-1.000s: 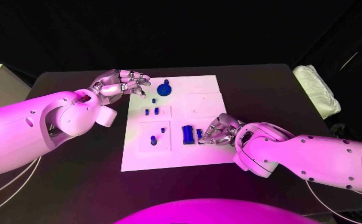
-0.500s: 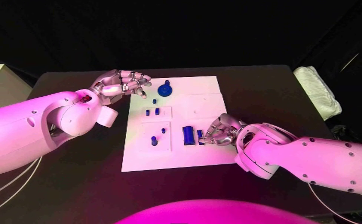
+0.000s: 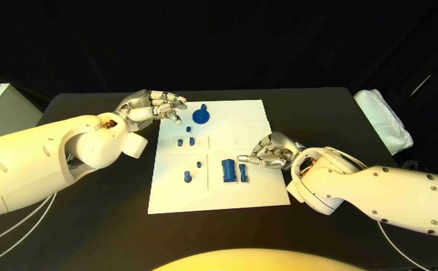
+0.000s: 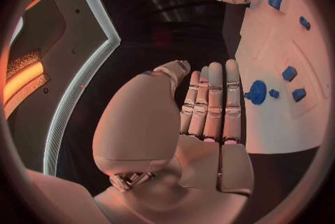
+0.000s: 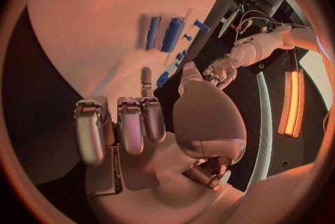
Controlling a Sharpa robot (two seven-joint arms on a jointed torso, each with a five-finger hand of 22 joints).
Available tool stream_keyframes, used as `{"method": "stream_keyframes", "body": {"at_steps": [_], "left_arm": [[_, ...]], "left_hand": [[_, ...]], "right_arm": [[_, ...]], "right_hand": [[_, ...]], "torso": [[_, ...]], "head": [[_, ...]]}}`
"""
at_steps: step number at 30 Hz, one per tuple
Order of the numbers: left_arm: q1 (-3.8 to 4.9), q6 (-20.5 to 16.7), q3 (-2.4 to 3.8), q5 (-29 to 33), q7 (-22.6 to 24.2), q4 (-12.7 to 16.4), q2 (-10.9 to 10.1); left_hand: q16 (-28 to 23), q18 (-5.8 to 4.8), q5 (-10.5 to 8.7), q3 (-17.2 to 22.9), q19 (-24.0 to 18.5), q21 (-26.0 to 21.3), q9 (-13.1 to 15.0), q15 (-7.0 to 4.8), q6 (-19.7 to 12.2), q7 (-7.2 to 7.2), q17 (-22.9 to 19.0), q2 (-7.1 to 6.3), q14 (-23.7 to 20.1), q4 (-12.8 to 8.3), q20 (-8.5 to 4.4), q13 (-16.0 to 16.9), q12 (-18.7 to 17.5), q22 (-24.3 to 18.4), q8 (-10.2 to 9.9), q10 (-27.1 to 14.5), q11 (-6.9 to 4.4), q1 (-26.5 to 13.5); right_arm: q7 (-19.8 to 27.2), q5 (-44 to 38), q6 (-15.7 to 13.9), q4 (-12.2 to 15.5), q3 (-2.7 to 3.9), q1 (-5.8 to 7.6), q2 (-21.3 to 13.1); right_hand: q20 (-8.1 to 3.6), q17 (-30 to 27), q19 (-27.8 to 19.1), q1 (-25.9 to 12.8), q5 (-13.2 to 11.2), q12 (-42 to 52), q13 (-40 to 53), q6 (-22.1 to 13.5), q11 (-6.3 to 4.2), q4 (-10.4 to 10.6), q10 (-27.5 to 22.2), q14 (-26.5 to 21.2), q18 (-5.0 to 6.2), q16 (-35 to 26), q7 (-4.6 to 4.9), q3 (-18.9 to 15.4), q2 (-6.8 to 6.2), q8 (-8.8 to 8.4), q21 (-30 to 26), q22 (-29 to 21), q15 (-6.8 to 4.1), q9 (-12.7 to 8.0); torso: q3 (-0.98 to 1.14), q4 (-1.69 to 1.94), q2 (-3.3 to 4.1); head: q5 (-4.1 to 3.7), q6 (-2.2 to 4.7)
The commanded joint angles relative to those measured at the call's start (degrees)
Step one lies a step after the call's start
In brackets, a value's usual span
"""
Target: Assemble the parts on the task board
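My left hand [image 3: 150, 107] hovered at task board [image 3: 256, 185] far-left corner, fingers straight, together, empty. My right hand [image 3: 269, 152] at right edge beside blue parts [image 3: 228, 170], fingers curled, empty.

Left hand [image 3: 152, 107] hovers at the far left corner of the task board [image 3: 256, 189], fingers loosely curled, nothing in them. Right hand [image 3: 271, 151] sits over the board's right edge, empty, just beside two upright blue blocks [image 3: 233, 170]. A round blue part [image 3: 200, 116] lies near the left hand on the white board.
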Motion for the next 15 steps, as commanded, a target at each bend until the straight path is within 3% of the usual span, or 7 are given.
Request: {"method": "stream_keyframes", "body": {"at_steps": [1,3,6,9,10,13,15], "left_arm": [[-0.48,-4.7,-0.02,1.7,3.1,-1.0,1.2],[-0.74,-6.4,-0.04,2.5,4.3,-2.1,2.0],[-1.10,-9.4,-0.05,3.7,6.5,-4.2,3.6],[-1.27,-11.6,-0.05,4.4,8.2,-6.5,5.2],[-1.31,-12.1,-0.04,4.6,8.7,-7.5,5.9],[-1.41,-13.2,-0.04,5.2,9.4,-10.2,7.7],[-1.51,-13.6,-0.03,5.4,9.6,-11.7,8.8]], "left_hand": [[-2.0,0.30,0.16,0.0,-2.0,-1.7,-0.2,0.41,0.0,0.02,-0.7,0.18,-2.5,0.4,0.48,-0.1,-0.3,-0.7,0.3,0.3,0.31,0.3],[-4.2,0.17,0.14,0.1,-3.5,-3.4,-0.2,0.79,-0.1,0.04,-1.6,0.04,-4.0,0.6,0.98,-0.1,-0.3,-1.5,0.4,0.3,0.42,0.4],[-9.1,0.05,0.08,0.3,-5.6,-7.0,-0.2,1.34,-0.1,-0.49,-3.9,-0.14,-6.2,0.9,2.02,0.0,-0.1,-3.5,0.6,1.2,0.19,0.7],[-16.2,0.09,-0.01,1.1,-7.9,-13.1,-0.1,2.43,-0.3,-0.74,-7.1,-0.53,-7.4,1.8,3.74,-1.3,-2.4,-7.2,0.8,0.9,0.91,0.8],[-19.3,0.45,-0.12,1.5,-8.2,-16.1,-0.1,2.72,-0.5,-0.91,-8.3,-0.85,-7.0,2.0,4.58,-2.1,-3.8,-9.2,0.7,1.3,1.47,1.0],[-25.7,0.73,-0.09,1.8,-7.3,-20.8,-0.3,3.97,-1.6,-1.11,-10.2,-1.02,-7.5,2.4,5.68,-3.6,-6.9,-12.7,-0.2,1.2,2.13,0.9],[-30.1,0.68,-0.11,1.5,-6.6,-23.7,-1.0,4.93,-3.4,-1.12,-11.5,-1.16,-8.8,2.4,6.11,-4.0,-9.4,-14.8,-1.5,-0.7,2.99,0.9]], "right_arm": [[17.5,8.0,-2.4,-3.8,0.21,1.01,0.7],[23.0,12.6,-1.9,-6.5,0.38,1.65,1.2],[30.3,20.5,-0.6,-11.2,0.75,2.91,2.3],[35.1,28.1,1.0,-15.2,1.15,3.63,3.5],[36.5,30.6,1.8,-16.7,1.30,3.80,4.1],[40.2,36.5,3.6,-20.7,1.60,4.11,6.0],[42.0,39.2,4.7,-23.1,1.75,4.22,7.1]], "right_hand": [[0.93,12.4,4.5,5.1,-0.5,-3.5,12.0,-1.4,0.74,-1.0,2.3,5.3,0.79,-1.0,0.62,0.9,2.25,-0.98,-4.7,13.5,0.71,-0.3],[1.31,9.9,2.6,9.0,-0.5,-8.7,9.8,-2.5,1.22,-1.9,-0.5,4.5,2.01,-2.5,1.10,1.4,2.92,-1.55,-11.1,11.6,1.08,-0.4],[3.01,-4.5,-6.6,14.1,-0.6,-29.1,0.1,-5.5,2.79,-0.9,-14.6,-2.9,6.25,-13.3,2.79,0.0,3.79,-1.65,-37.3,3.1,2.64,-0.2],[3.82,-16.5,-15.1,18.0,-0.5,-44.5,-10.6,-7.7,3.55,-0.8,-25.9,-10.6,9.78,-24.2,3.24,-1.4,4.83,-0.58,-62.7,-7.7,3.49,-0.5],[4.05,-22.2,-16.8,19.7,3.8,-46.8,-13.4,-8.7,4.01,-0.7,-27.7,-14.8,10.14,-30.1,3.41,-1.4,5.27,-0.45,-67.1,-10.5,4.01,-0.7],[5.45,-30.3,-19.5,21.8,2.0,-53.8,-23.6,-9.6,4.69,-0.4,-29.2,-22.0,10.00,-40.8,4.33,-1.4,6.37,0.06,-73.7,-16.7,5.04,-1.8],[5.68,-32.4,-18.2,23.3,1.5,-57.0,-30.8,-9.7,4.92,-0.4,-28.0,-21.6,10.13,-44.4,4.29,-1.8,6.64,0.24,-76.9,-21.2,5.21,-2.9]], "torso": [[-0.50,-0.57,-1.53],[-0.58,-0.61,-1.96],[-0.56,-0.66,-2.57],[-0.49,-0.72,-3.11],[-0.47,-0.73,-3.17],[-0.26,-1.02,-3.94],[-0.20,-1.05,-4.16]], "head": [[0.90,1.11],[1.21,1.61],[1.56,2.64],[1.96,3.61],[2.05,3.97],[2.58,4.79],[2.61,5.13]]}}
